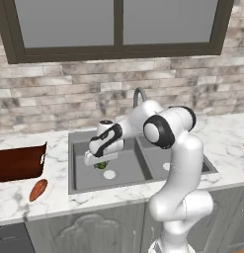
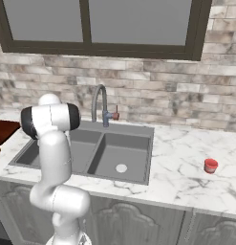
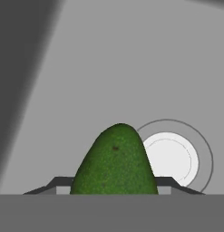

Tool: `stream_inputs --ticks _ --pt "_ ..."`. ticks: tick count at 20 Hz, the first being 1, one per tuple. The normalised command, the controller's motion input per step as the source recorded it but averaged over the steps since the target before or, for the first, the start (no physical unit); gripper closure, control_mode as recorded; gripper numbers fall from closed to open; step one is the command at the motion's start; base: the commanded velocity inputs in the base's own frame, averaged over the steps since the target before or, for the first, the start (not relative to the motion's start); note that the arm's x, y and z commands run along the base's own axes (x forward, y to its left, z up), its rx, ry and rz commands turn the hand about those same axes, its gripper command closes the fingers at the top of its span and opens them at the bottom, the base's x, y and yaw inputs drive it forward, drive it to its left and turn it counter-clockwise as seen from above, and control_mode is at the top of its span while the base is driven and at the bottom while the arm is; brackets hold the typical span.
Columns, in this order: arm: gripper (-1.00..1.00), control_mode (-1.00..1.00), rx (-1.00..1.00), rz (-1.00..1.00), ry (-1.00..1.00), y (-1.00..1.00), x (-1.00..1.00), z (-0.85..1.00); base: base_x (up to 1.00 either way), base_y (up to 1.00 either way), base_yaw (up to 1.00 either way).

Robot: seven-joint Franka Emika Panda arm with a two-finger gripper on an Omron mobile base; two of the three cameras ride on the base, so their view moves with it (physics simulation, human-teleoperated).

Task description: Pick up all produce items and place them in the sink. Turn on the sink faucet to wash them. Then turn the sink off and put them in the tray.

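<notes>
We've got the green fruit (image 3: 115, 161) clamped between the fingers (image 1: 101, 163), low over the sink's (image 1: 138, 178) left basin near its drain (image 3: 170, 156) — drop-off step. Next: release, then fetch the orange-red vegetable (image 1: 38, 189) at the table's front edge by the tray (image 1: 17, 163).

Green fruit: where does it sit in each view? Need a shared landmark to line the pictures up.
Left base view: green fruit under the gripper, above the left basin's drain.
Right base view: hidden behind the arm.
Hand view: bottom centre, between the fingertips, drain just right.
Shared landmark: the sink, also at.
</notes>
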Motion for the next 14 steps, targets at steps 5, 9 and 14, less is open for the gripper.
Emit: stream_inputs --ticks 5,9,14 --pt "1.00 -1.00 0.00 0.00 0.00 0.00 0.08 -0.09 0.00 0.00 0.00" --pt "1.00 -1.00 0.00 0.00 0.01 0.00 0.08 -0.01 0.00 0.00 0.00" --pt "1.00 -1.00 0.00 0.00 0.00 0.00 0.00 0.00 0.00 0.00 0.00"
